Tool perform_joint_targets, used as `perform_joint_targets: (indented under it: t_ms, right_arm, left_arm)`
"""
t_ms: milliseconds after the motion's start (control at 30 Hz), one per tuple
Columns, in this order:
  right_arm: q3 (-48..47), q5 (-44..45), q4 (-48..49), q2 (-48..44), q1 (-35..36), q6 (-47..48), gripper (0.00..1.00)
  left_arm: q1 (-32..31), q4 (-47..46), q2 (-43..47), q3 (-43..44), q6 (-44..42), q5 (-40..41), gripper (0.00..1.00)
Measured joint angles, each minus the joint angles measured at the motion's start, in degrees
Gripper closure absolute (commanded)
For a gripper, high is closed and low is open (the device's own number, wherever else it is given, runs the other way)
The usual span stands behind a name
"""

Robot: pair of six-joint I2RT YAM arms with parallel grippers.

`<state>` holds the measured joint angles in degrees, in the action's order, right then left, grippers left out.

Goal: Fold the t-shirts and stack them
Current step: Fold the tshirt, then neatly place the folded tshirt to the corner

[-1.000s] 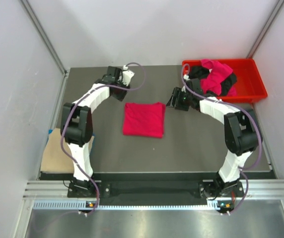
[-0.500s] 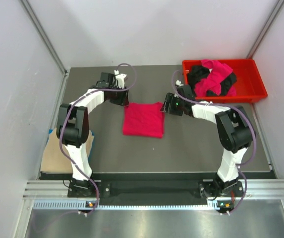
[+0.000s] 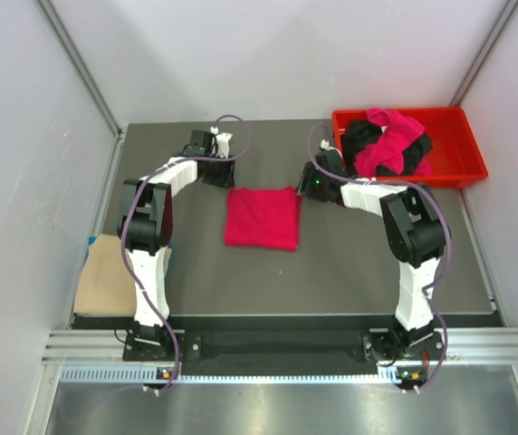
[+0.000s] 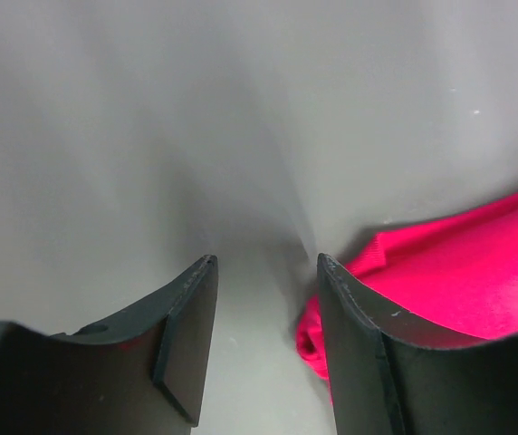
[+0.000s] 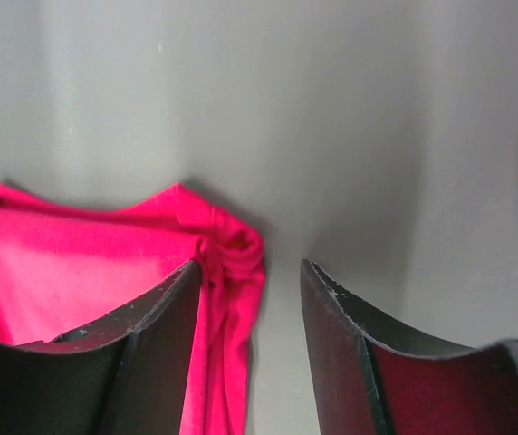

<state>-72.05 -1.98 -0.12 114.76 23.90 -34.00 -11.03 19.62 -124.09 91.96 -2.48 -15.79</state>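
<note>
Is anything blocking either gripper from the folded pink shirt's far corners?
Nothing visible. The left gripper and right gripper, both open, sit right at corners of the folded pink t-shirt on the table.

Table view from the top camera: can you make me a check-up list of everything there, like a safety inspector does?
Surface: dark table, flat, mostly bare.
Job's things: folded pink shirt in the middle; pink and black shirts heaped unfolded in the red tray; tan shirt folded at the left edge.
Clutter: blue bit peeking out by the tan shirt, cannot tell what.
Grippers: left tool open at the pink shirt's far left corner; right tool open at its far right corner.
Cables: purple cables loop loosely along both arms, no snag seen.
Surroundings: white walls on three sides; metal rail in front.
</note>
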Motion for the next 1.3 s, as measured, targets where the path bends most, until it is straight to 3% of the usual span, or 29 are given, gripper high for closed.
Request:
perform_joint_targets:
  t_ms: [300, 467, 500, 667, 833, 1033, 1167, 1300]
  right_arm:
    - [-0.79, 1.20, -0.50, 0.24, 0.00, 0.22, 0.46]
    - [1.79, 2.21, -1.49, -2.21, 0.00, 0.63, 0.42]
    - [3.06, 2.34, -1.68, -3.32, 0.00, 0.76, 0.42]
    - [8.48, 2.40, -2.12, -8.87, 0.00, 0.79, 0.41]
    - [12.46, 2.34, -2.03, -13.51, 0.00, 0.79, 0.41]
    - [15.50, 2.34, -2.08, -15.89, 0.00, 0.81, 0.42]
    - [16.15, 2.36, -1.88, -16.65, 0.00, 0.81, 0.42]
    - [16.17, 2.38, -1.53, -17.86, 0.00, 0.83, 0.41]
  left_arm:
    - [0.35, 1.25, 1.36, 0.02, 0.90, 0.20, 0.41]
    - [1.75, 0.37, 9.81, -6.08, 4.66, 0.17, 0.32]
    - [2.05, -0.79, 12.52, -8.39, 5.68, 0.15, 0.24]
    - [2.45, -4.63, 21.70, -18.53, 10.93, -2.67, 0.23]
    - [2.01, -5.42, 19.85, -22.75, 14.64, -5.14, 0.23]
    - [1.64, -5.57, 17.42, -26.10, 17.75, -8.02, 0.35]
    - [0.92, -6.16, 17.42, -27.06, 19.08, -9.18, 0.53]
    - [-0.11, -7.04, 16.44, -27.65, 20.17, -11.02, 0.57]
